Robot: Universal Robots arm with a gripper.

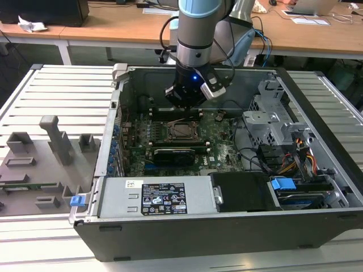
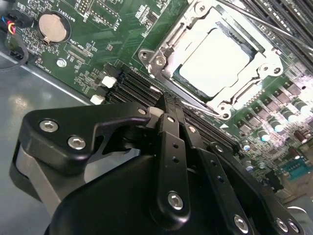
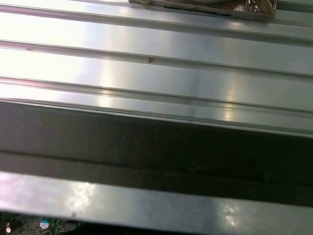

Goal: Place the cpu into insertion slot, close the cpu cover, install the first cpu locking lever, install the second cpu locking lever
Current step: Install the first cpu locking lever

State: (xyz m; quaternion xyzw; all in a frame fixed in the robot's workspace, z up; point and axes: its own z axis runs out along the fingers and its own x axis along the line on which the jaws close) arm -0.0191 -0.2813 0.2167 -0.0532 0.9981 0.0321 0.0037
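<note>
Jaws together, fingers pressed flat to each other w/ nothing between them: in the second wrist view the gripper (image 2: 164, 103) ends in one narrow black tip, just short of the socket edge and over the black memory slots (image 2: 128, 85) beside it. In the exterior view the gripper (image 1: 182, 112) hangs from the arm (image 1: 199, 34) inside the open PC case (image 1: 170, 226), right above the socket on the green motherboard (image 1: 224, 148).

1 cpu (image 2: 218, 62), pale silvery top, lies flat in the socket. 1 cpu cover (image 2: 168, 49), a metal frame w/ open middle, is down around the chip, framing it on all sides. Same chip and frame seen small in the exterior view: cpu (image 1: 180, 131), cpu cover (image 1: 170, 136). Locking levers: thin rods run along the socket sides, but can't tell if latched or how many are down.

1 round coin battery (image 2: 51, 26) sits well apart from the socket. 1 long black card (image 1: 177, 154) lies just beside the socket, toward the camera in the exterior view. 1 power supply (image 1: 156, 197) w/ a label along the near case wall. 2 blue clips: one at the drive bay (image 1: 282, 184), one on the case corner (image 1: 77, 200). Grey fixture plate (image 1: 39, 164) on the ribbed metal table (image 1: 62, 90), to the exterior view's left.
</note>
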